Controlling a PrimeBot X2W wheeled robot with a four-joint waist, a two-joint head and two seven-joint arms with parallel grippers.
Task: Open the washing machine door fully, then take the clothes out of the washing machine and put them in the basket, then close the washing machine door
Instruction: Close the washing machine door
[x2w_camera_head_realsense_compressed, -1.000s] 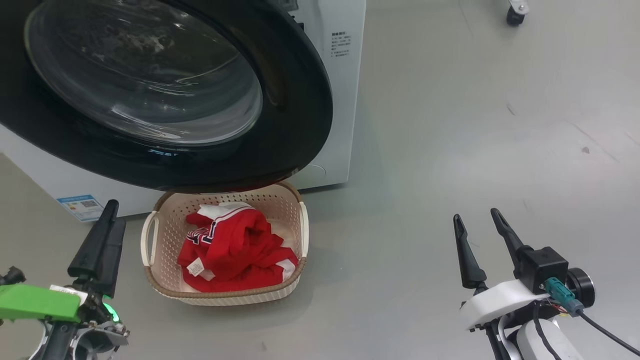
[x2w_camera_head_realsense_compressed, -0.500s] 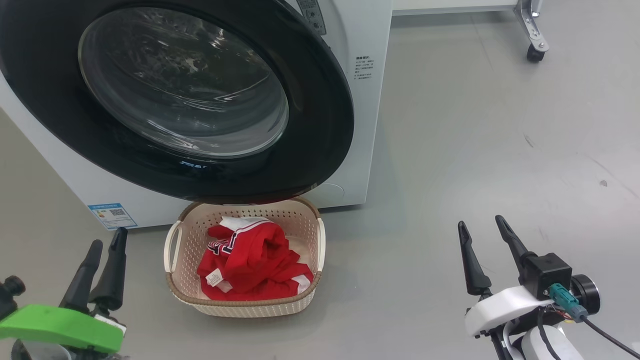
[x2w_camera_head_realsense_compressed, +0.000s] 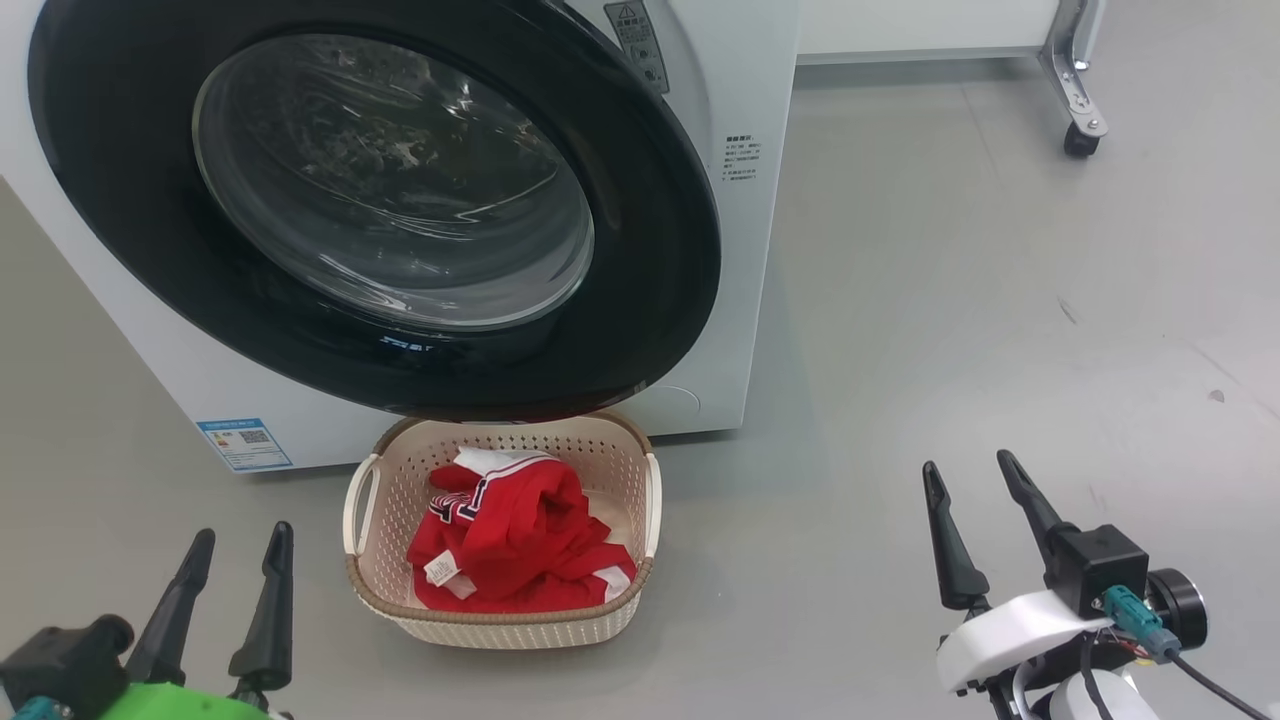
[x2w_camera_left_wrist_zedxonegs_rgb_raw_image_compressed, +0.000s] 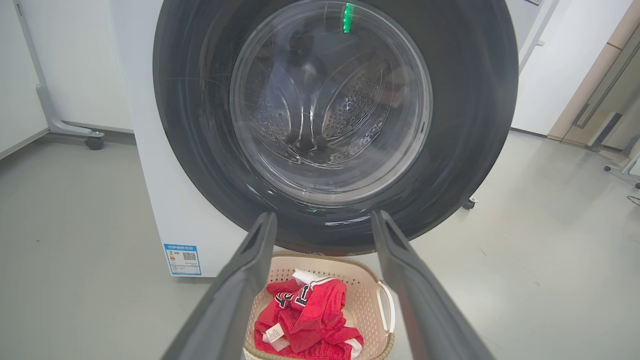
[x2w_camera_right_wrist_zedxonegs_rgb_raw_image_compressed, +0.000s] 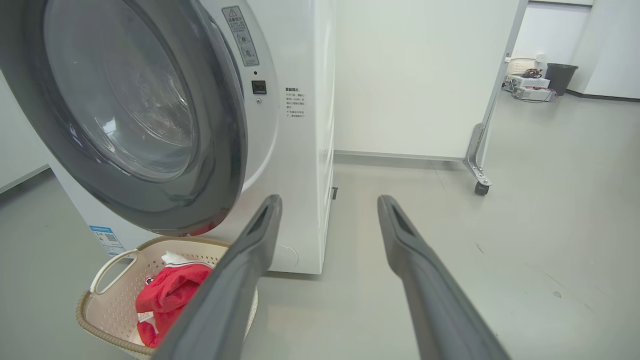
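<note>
The left hand (x2w_camera_head_realsense_compressed: 244, 532) has drawn back from the door (x2w_camera_head_realsense_compressed: 650, 250), which still stands ajar on the washer (x2w_camera_head_realsense_compressed: 745, 300). It and the right hand (x2w_camera_head_realsense_compressed: 967, 463) are released and empty. The clothes (x2w_camera_head_realsense_compressed: 510, 540) lie in the basket (x2w_camera_head_realsense_compressed: 520, 635), but the door has still to be closed.

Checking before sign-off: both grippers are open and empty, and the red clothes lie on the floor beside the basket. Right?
Not quite. The red clothes lie inside the basket, not on the floor beside it; the head view shows them heaped within its rim. The rest holds: the left gripper and right gripper are open and empty.
</note>
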